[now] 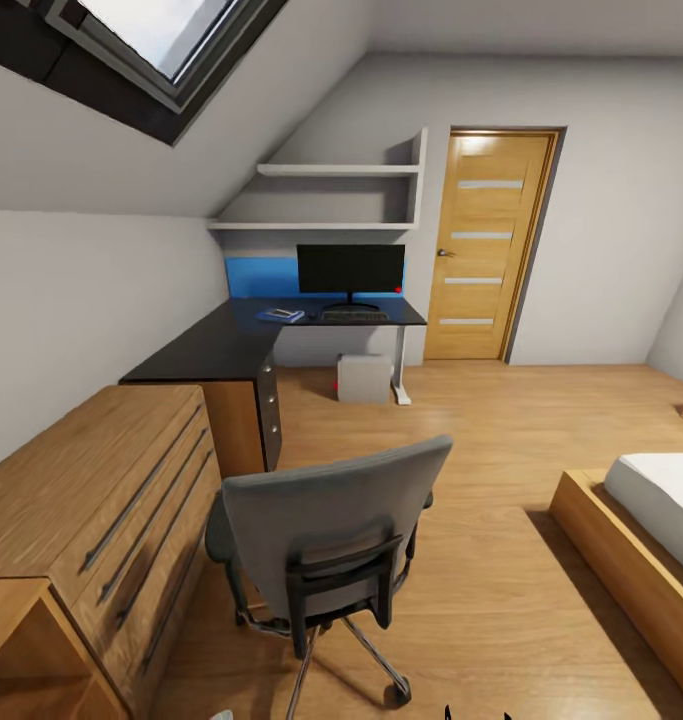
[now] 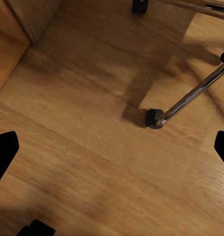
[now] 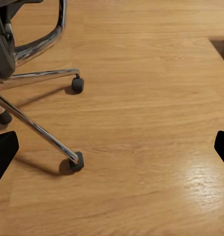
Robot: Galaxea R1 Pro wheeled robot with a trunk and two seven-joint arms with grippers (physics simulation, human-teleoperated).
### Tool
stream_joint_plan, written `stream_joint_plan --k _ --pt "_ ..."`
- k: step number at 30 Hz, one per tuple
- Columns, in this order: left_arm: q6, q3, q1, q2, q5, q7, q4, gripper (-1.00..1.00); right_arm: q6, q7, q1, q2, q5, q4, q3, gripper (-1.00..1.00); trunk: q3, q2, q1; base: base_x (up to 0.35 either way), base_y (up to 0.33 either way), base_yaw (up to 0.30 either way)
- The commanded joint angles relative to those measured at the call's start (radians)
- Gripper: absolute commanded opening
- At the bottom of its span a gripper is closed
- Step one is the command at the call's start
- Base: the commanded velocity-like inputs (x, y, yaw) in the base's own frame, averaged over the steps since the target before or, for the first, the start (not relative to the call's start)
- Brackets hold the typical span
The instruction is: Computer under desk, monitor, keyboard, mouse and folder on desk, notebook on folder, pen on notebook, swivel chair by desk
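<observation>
Nearest: swivel chair (image 1: 326, 540), grey back turned to the head camera, standing on the wood floor (image 1: 501, 430) just beside the light-wood drawer chest (image 1: 91, 520) and well apart from the table (image 1: 231, 345). Chrome legs and black castors seen close in both wrist views: one castor (image 2: 153, 118) near the left pincer (image 2: 112, 147), another castor (image 3: 76, 161) near the right pincer (image 3: 112, 147). Both pincers wide open, dark fingertips at opposite picture edges, holding nothing, pointed down at bare floor. Far across the room: L-shaped black table in the corner under the sloped ceiling and wall shelves (image 1: 341, 195). Monitor (image 1: 350, 270) upright on the table, red dot at its lower right corner. Keyboard (image 1: 354, 316) directly in front of the monitor stand. Small dark mouse (image 1: 312, 315) just left of the keyboard, hard to resolve. Blue folder (image 1: 280, 315) flat on the table left of the mouse, with something darker on top; too small to tell notebook or pen apart. Computer (image 1: 365, 378) on the floor under the table, beside the white leg. Wooden door (image 1: 489, 245) to the right of the table, shut. Bed (image 1: 651, 520) at the right edge.
</observation>
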Motion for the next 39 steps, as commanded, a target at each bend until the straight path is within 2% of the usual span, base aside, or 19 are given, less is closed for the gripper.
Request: stream_joint_plan --k 1,36,39 --pt "-0.003 -0.009 -0.001 0.000 0.005 0.007 -0.001 1.00 -0.002 -0.004 -0.001 0.000 -0.007 0.000 0.009 1.00 -0.004 -0.008 0.004 0.000 0.000 0.000" --pt "-0.003 -0.009 -0.001 0.000 0.005 0.005 -0.001 1.00 -0.001 -0.004 0.000 0.000 -0.009 0.002 0.007 1.00 -0.114 -0.253 0.138 0.000 0.000 0.000" --pt "-0.003 -0.009 -0.001 0.000 0.005 0.004 -0.001 1.00 -0.001 -0.004 -0.001 -0.001 -0.009 0.002 0.007 1.00 -0.114 -0.253 0.138 0.000 0.000 0.000"
